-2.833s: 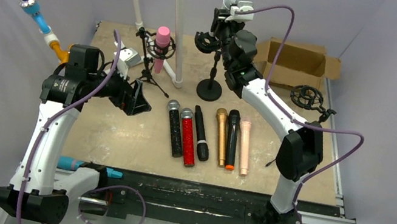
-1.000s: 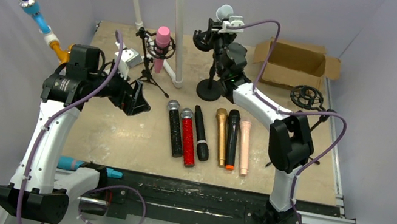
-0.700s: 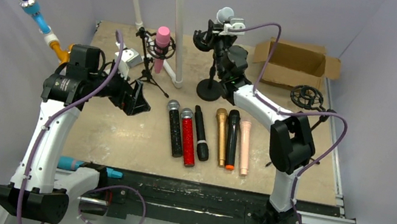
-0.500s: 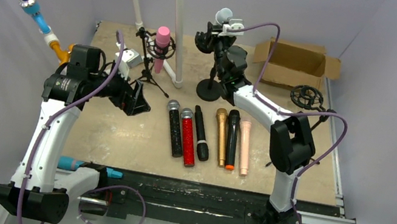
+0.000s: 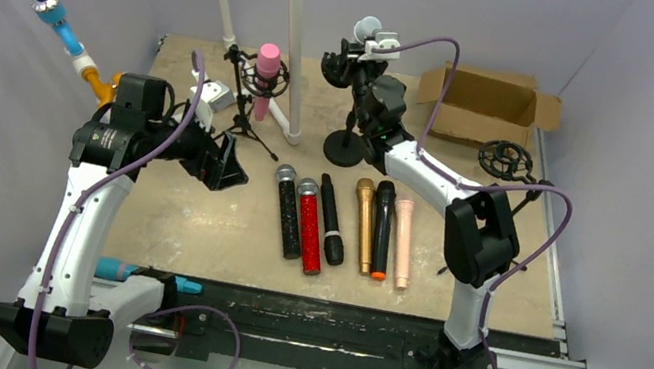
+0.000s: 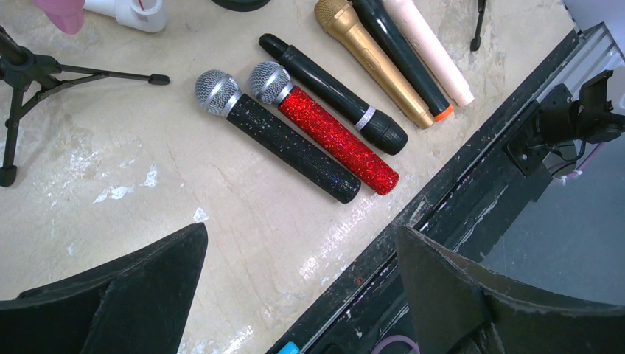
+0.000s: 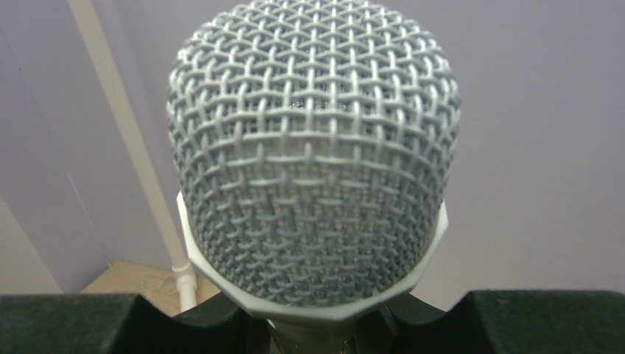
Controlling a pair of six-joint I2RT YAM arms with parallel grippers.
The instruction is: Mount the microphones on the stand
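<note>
Six microphones [image 5: 337,222] lie in a row on the table [image 5: 194,222], seen from above. Our right gripper [image 5: 369,42] is clamped on a silver-headed microphone [image 5: 368,26] over the round-based stand [image 5: 346,147]. At the left wrist, our left gripper [image 6: 300,232] gapes wide above that row. At the right wrist, we see the mesh head between our fingers [image 7: 74,324].

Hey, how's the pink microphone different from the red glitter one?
The pink microphone stands upright in the tripod stand; the red glitter microphone lies flat on the table. The pink one's head is pink, the red one's is silver mesh. Both are slim handheld microphones.
</note>
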